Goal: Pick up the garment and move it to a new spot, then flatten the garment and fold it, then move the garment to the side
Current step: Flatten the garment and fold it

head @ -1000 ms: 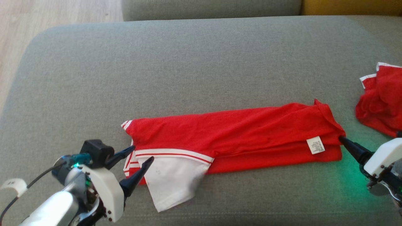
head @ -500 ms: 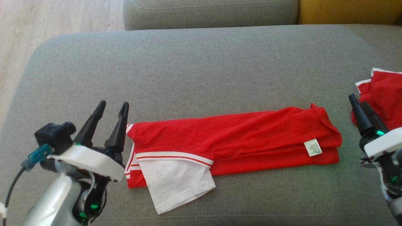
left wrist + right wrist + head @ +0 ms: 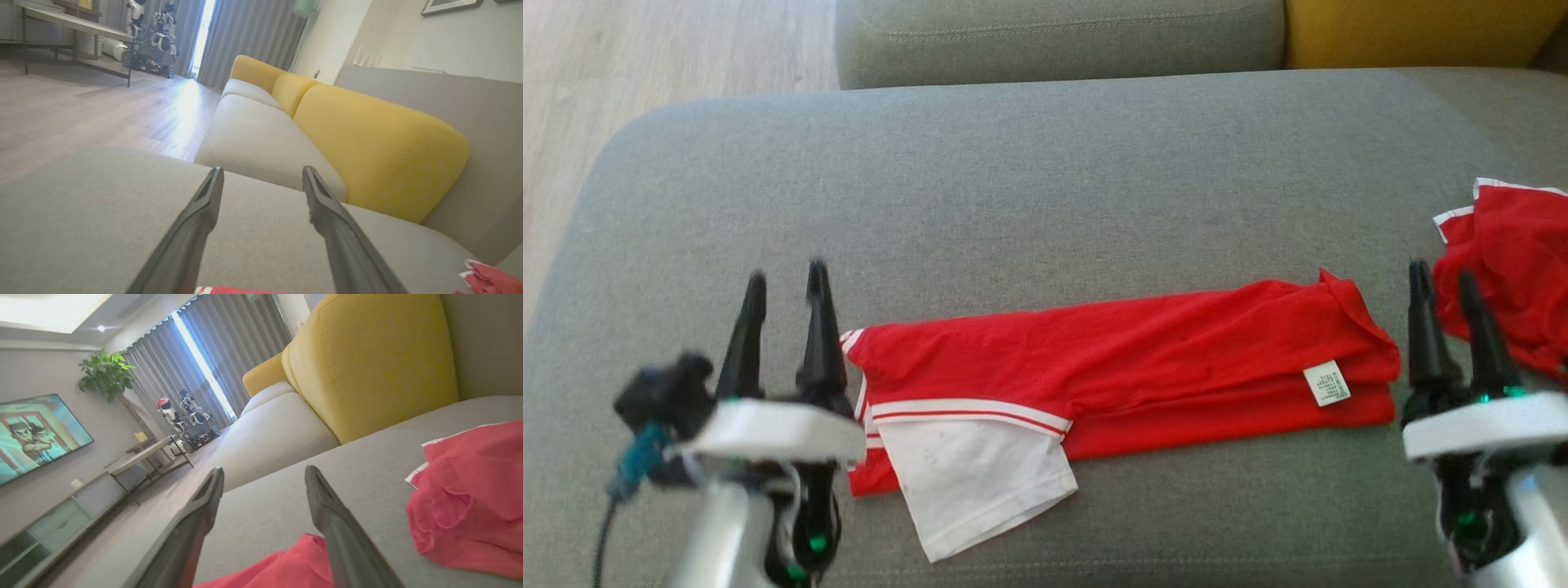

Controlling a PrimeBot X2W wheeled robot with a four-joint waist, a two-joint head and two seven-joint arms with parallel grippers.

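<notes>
The garment (image 3: 1127,359) is lying on the grey sofa cushion (image 3: 1013,180) as a long folded strip, stretching from just beside the left fingers (image 3: 818,327) to just beside the right fingers (image 3: 1425,327). Both pairs are standing wide apart and are holding nothing. Neither is touching the cloth.

The strip is probably waiting for its next fold, end over end. To do it well, each pair should be coming down over its own end and pinching all the layers together, so the stack is not sliding apart. The white sleeve (image 3: 980,482) is sticking out on the near side close to the left fingers and wants tucking in first. A second red garment (image 3: 1511,269) is sitting just outside the right fingers, so that pair should be closing inward, away from it.

The head view is giving the whole strip, its sleeve and its label (image 3: 1326,384). The right wrist view is adding the bare cushion separating the strip's end, between and below the fingers, from the other garment. The left wrist view is catching a sliver of red hem (image 3: 241,290) under the fingers, with a yellow backrest (image 3: 367,151) beyond.
</notes>
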